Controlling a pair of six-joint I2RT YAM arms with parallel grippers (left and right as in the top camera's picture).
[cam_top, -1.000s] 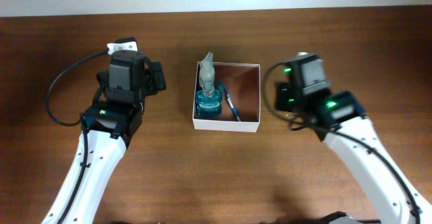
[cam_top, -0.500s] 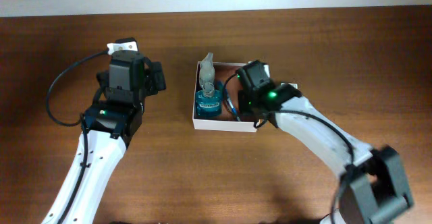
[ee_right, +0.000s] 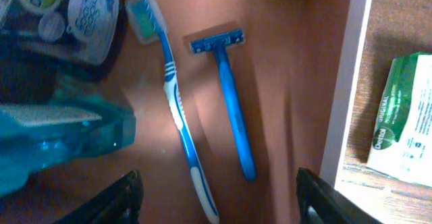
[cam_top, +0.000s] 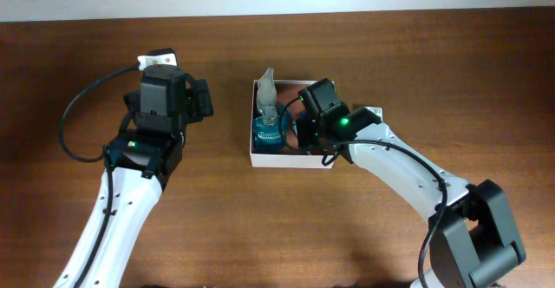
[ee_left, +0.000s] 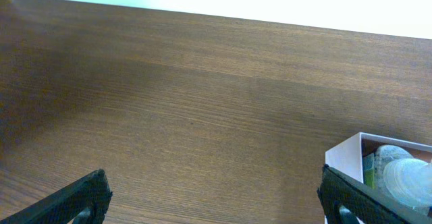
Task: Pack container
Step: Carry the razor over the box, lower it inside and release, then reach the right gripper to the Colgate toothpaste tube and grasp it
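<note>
**Right jaws open inside the box, carton not yet packed**

My right gripper [ee_right: 219, 200] hangs low over the floor of the square, shallow, white-walled container with the reddish-brown inside [ee_right: 344, 96]. Its jaws are spread wide and hold nothing. My left gripper [ee_left: 212, 200] sits well to the container's left, also open and empty.

On the container floor lie a blue-and-white toothbrush [ee_right: 177, 113] and a blue plastic razor [ee_right: 231, 113], side by side, with a translucent blue bottle [ee_right: 61, 140] at its left side. A green-and-white carton [ee_right: 405, 126] lies just outside the container's right wall; I judge it goes in next. I should rise straight up clear of that wall, then set the carton on bare floor beside the razor.

Only my right wrist view shows the carton and the toothbrush plainly, because my arm covers them from overhead. The overhead and my left wrist view show the pale clear bottle [cam_top: 267, 87] at the container's far-left corner.
</note>
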